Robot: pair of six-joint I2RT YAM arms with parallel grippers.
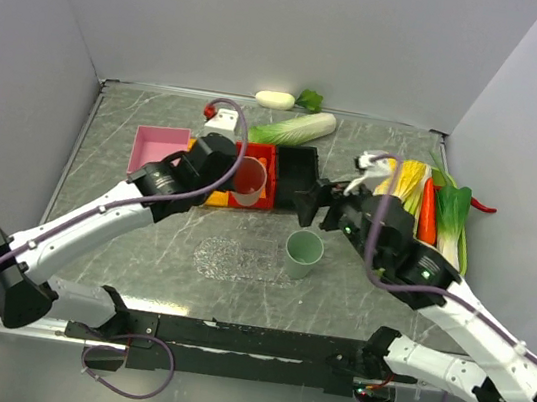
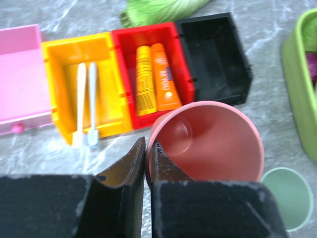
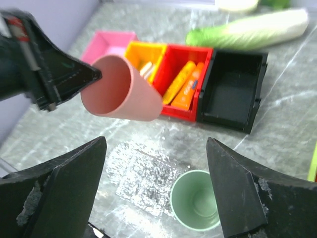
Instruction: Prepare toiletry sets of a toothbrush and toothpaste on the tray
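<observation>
Left gripper (image 2: 147,148): nearly closed, pinching the rim of pink cup (image 2: 208,144) at lower centre of the left wrist view. Same cup in the right wrist view at upper left, tilted, held off the table, in front of the bins.

Right gripper (image 3: 156,144): spread wide, nothing held, fingers (image 3: 64,188) at the lower corners of its own view, above tray (image 3: 141,181) and green cup (image 3: 195,206).

Tray in the top view: lower centre of the table, clear and speckled, flat, just left of the green cup; touching or not, cannot tell.

Toothbrushes (image 2: 80,99): two, side by side, lengthwise in yellow bin (image 2: 74,47), upper left of the left wrist view, heads toward the bottom of the frame.

Toothpaste tubes (image 2: 165,77): two, one yellow-orange on the left and one orange on the right, touching along their length, inside red bin (image 2: 143,30), just right of the yellow bin.

Black bin (image 2: 213,59) next on the right, pink bin (image 2: 20,74) at far left.

Both toothbrushes and tubes well apart from the tray.

Cabbage (image 1: 295,126) behind the bin row, upper centre of the top view. Green vegetable tray (image 2: 297,84) at right edge.
</observation>
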